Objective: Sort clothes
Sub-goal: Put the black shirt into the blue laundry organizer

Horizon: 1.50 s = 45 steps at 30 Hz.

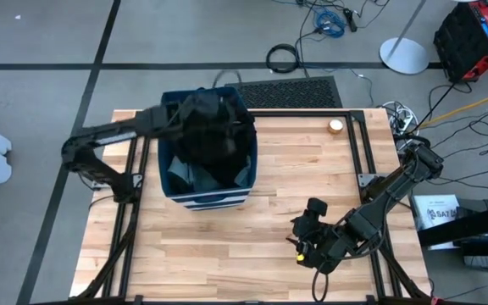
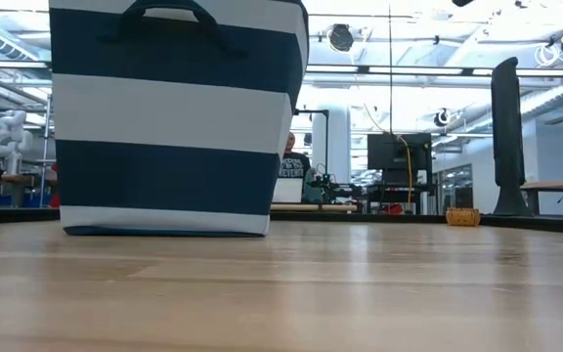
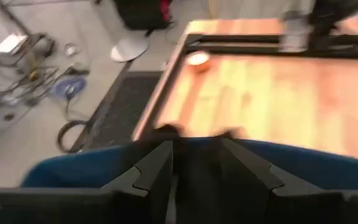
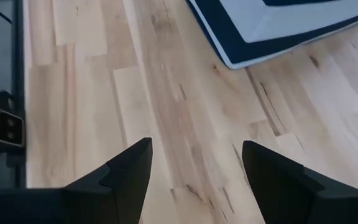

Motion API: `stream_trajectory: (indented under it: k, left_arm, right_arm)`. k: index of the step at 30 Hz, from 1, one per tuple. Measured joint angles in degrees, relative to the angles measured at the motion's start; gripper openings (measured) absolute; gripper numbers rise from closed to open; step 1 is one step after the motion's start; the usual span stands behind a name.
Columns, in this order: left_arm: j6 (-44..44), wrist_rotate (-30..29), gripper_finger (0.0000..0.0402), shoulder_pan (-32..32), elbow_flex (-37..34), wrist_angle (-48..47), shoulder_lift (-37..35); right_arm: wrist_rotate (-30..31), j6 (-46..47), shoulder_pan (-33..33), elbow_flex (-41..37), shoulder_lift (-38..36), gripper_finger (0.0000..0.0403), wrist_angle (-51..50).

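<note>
1. The left gripper [image 3: 194, 180] hangs over the open top of the navy-and-white striped bin [image 1: 206, 188]. In the left wrist view its jaws stand only a narrow gap apart with dark fabric between them, but whether they pinch it I cannot tell.
2. A dark grey-black garment [image 1: 206, 127] bunches right under and around those jaws, inside the bin and filling its mouth.
3. Grey-green cloth [image 1: 185, 176] lies lower in the bin, toward its near wall.
4. The left arm reaches in from the table's left edge, its forearm nearly level, the wrist bent down over the bin.
5. The right gripper [image 4: 194, 171] has its jaws spread wide and empty, above bare wooden table [image 4: 166, 93], with the bin's base corner well beyond them.
6. The right arm is folded low near the table's front right corner.
</note>
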Motion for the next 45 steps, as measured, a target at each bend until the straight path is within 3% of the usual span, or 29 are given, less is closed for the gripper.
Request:
stream_trajectory:
  k: [6,16,21,25,30,35,45]
  left_arm:
    - [1.75,2.27,0.0141,7.24,-0.05,-1.96,6.07]
    - [0.85,2.42,0.0140,8.22,0.11,-16.28,9.09]
    - [-0.36,-2.55,0.0140,8.28,0.14,-27.65,9.11]
    - [-0.78,-2.94,0.0140,8.29,0.10,-33.05,9.11]
    - [-0.45,-2.50,0.0140,8.31,0.03,-30.93,9.11]
    - [2.14,1.90,0.0140,8.10,-0.03,-26.09,8.89]
    - [4.06,3.52,0.0140,6.79,0.06,-27.31,13.45]
  right_arm:
    - [-0.01,2.32,1.44,0.00,0.00,0.0238,-4.05]
    - [0.05,0.76,0.21,0.00,-2.09,0.0238,-4.46]
    - [0.43,0.75,0.23,0.00,-3.85,0.0238,-4.35]
    - [0.73,0.75,0.20,0.02,-4.09,0.0238,-4.08]
    - [1.42,0.75,0.12,0.02,-4.15,0.0238,-4.04]
    - [1.82,0.41,0.12,0.02,-4.15,0.0238,-4.06]
    - [1.82,-0.66,0.12,0.02,-4.15,0.0238,-4.17]
